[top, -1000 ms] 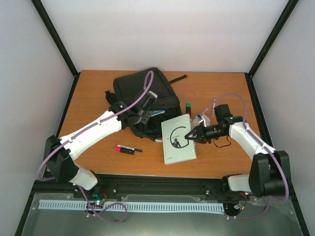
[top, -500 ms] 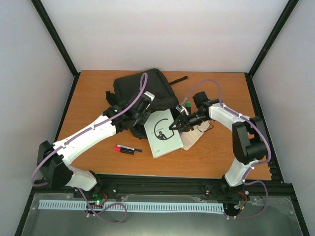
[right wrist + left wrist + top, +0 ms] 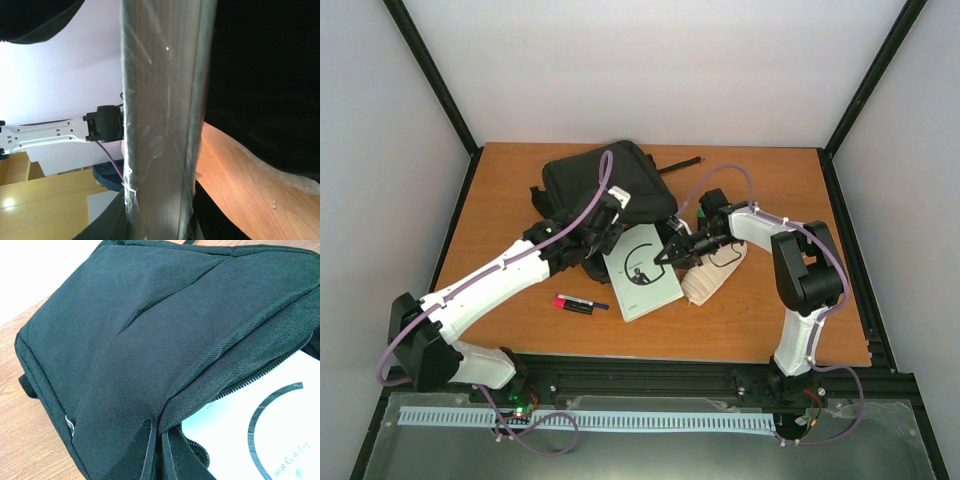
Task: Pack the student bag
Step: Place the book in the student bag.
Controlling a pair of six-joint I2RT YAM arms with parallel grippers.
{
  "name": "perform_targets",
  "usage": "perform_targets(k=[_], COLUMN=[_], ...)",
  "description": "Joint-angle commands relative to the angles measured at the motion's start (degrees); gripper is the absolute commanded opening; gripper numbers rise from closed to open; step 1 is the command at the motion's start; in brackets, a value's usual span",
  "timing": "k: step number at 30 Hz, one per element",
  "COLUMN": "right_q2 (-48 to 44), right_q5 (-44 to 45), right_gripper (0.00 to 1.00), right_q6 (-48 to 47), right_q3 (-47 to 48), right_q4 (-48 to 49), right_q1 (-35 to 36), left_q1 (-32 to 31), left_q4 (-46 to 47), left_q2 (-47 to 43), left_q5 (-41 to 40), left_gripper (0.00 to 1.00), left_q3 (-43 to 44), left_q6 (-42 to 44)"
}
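Book-loading step. My left hand (image 3: pixel 601 228) looks clenched on the zip edge of the student bag (image 3: pixel 610 180) at the back of the table (image 3: pixel 780 190), propping the mouth open. My right hand (image 3: pixel 669 256) grips the white book (image 3: pixel 640 275), its corner at the opening. Next I'd slide it in flat under the flap. The cover reads roughly "…eat Gatsby".
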Motion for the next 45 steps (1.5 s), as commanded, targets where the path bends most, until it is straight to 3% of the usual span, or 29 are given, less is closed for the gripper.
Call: perform_targets(k=[1, 4, 9, 17, 23, 27, 36, 38, 41, 45], right_q2=[-0.78, -3.05, -9.30, -12.49, -7.63, -5.15, 3.02, 4.59, 5.86, 6.51], right_q5=[-5.36, -4.45, -3.53, -1.18, -0.43, -1.27, 2.75, 2.29, 1.89, 3.68], right_gripper=[0.03, 0.03, 0.03, 0.03, 0.03, 0.03, 0.05, 0.13, 0.36, 0.50], right_q6=[3.53, 4.81, 13.95, 18.53, 14.27, 16.99, 10.87, 10.13, 9.01, 6.31], right_q3=[1.83, -0.35, -10.05, -11.56, -2.82, -0.08, 6.54, 7.37, 7.87, 8.08], right_q4=[7.34, 8.23, 17.79, 22.60, 18.17, 20.62, 11.60, 10.67, 9.81, 7.83], right_q1=[0.65, 0.64, 1.03, 2.74, 2.87, 2.86, 2.85, 2.95, 3.27, 3.48], left_q1=[0.07, 0.24, 1.72, 2.90, 2.90, 2.90, 2.90, 2.90, 2.92, 2.91], left_q4=[6.00, 5.75, 5.92, 7.12, 10.01, 11.91, 11.87, 11.89, 11.86, 11.78], left_q2=[-2.00, -1.48, -2.60, -5.34, -7.55, -9.12, -8.76, -8.63, -8.50, -8.42], left_q5=[0.05, -0.80, -1.04, 2.35, 5.89, 7.90, 8.22, 7.94, 7.49, 6.92], left_gripper=[0.01, 0.01, 0.01, 0.01, 0.01, 0.01, 0.01, 0.01, 0.01, 0.01], left_q3=[0.63, 0.77, 1.00, -0.02, -1.94, -3.27, -3.51, -3.56, -3.68, -3.75], left_q6=[1.18, 0.39, -1.39, -1.52, -0.38, -0.09, 0.34, 0.56, 0.70, 0.90])
